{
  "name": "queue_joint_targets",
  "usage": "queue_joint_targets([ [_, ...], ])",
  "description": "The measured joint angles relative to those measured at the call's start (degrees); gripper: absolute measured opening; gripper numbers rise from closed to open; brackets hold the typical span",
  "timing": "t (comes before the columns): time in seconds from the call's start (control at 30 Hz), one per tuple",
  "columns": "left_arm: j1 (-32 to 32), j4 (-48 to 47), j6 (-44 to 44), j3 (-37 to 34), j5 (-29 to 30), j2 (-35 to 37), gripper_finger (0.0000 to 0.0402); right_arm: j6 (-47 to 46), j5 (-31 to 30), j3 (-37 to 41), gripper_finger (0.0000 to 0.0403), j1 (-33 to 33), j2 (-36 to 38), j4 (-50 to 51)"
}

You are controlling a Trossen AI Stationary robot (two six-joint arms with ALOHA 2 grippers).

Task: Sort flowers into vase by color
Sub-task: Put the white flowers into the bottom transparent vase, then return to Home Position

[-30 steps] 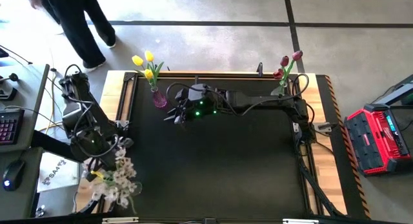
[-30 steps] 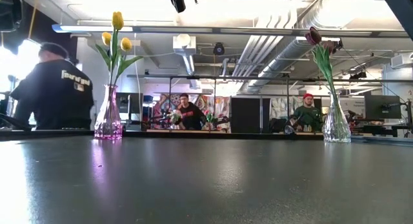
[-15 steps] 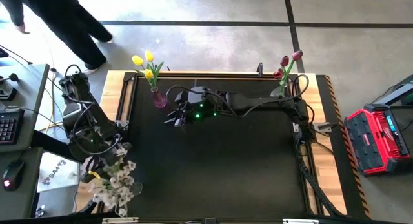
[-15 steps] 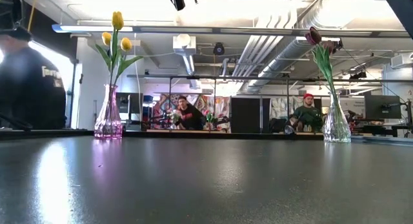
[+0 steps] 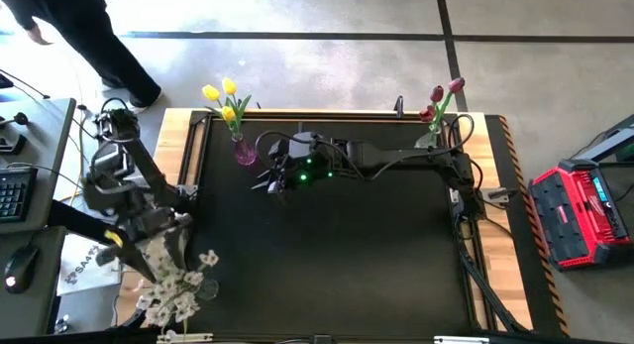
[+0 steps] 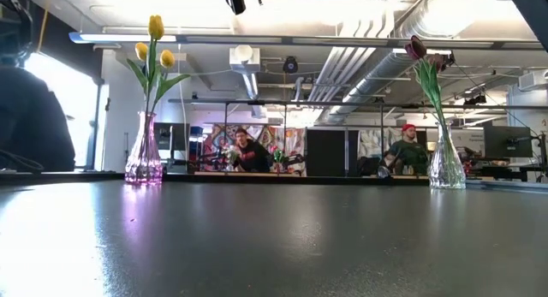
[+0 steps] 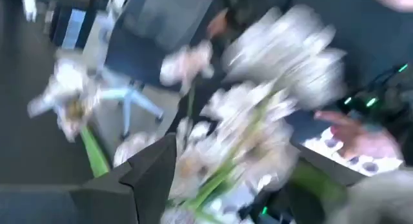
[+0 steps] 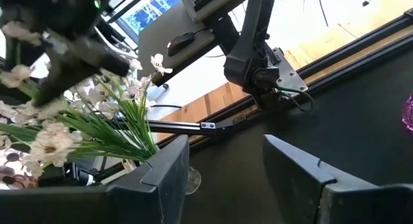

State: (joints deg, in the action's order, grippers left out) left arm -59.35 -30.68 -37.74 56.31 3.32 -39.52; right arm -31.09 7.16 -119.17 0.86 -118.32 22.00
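Note:
Three yellow tulips (image 5: 222,96) stand in a pink vase (image 6: 144,156) at the far left. Dark red tulips (image 5: 442,94) stand in a clear vase (image 6: 446,164) at the far right. A leafy spray of white blossoms (image 5: 178,292) is at the table's left near corner, its green leaves (image 8: 122,137) running down behind my right finger. My left gripper (image 5: 152,255) hangs open just above the spray, whose stems (image 7: 219,179) pass beside one finger (image 7: 145,182). My right gripper (image 5: 268,181) hovers open near the pink vase with nothing between its fingers (image 8: 226,143). My left gripper stands open around the white spray's stems. Blur hides whether a finger touches them, so I cannot tell.
A person (image 5: 69,27) walks on the floor beyond the far left corner. A desk with a keyboard (image 5: 10,190) and mouse stands left of the table, a red case (image 5: 580,213) on the floor to the right. The dark mat's middle (image 5: 337,255) is bare.
My left arm has shifted over the table's near left corner, its gripper still at the white spray. The spray sits a little closer to the near edge than before. The person has walked farther left.

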Motion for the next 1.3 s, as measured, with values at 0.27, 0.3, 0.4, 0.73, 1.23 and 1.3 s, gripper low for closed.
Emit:
queue_joint_targets([
  [0.27,0.00,7.32,8.45,0.02,8.27,5.75,0.0243,0.00,0.15,0.00,0.0183,0.77,0.00,-1.37],
  [0.3,0.00,7.14,9.68,0.04,9.80,6.46,0.0243,0.00,0.15,0.00,0.0183,0.83,0.00,-2.03],
  [0.4,0.09,6.57,14.10,0.07,15.66,8.15,0.0243,-0.41,-1.26,0.00,0.0183,0.98,0.66,-2.76],
  [0.73,0.09,2.89,23.13,0.07,42.88,14.64,0.0233,8.47,-8.68,-0.07,0.0127,1.17,8.81,1.91],
  [1.23,0.09,-3.27,17.88,-3.12,50.94,14.70,0.0134,21.12,-3.27,-0.04,0.0009,-1.04,14.80,3.81],
  [1.3,0.30,-2.50,17.86,-4.45,50.90,13.73,0.0125,22.33,-2.53,-0.04,0.0003,-1.43,15.54,3.80],
])
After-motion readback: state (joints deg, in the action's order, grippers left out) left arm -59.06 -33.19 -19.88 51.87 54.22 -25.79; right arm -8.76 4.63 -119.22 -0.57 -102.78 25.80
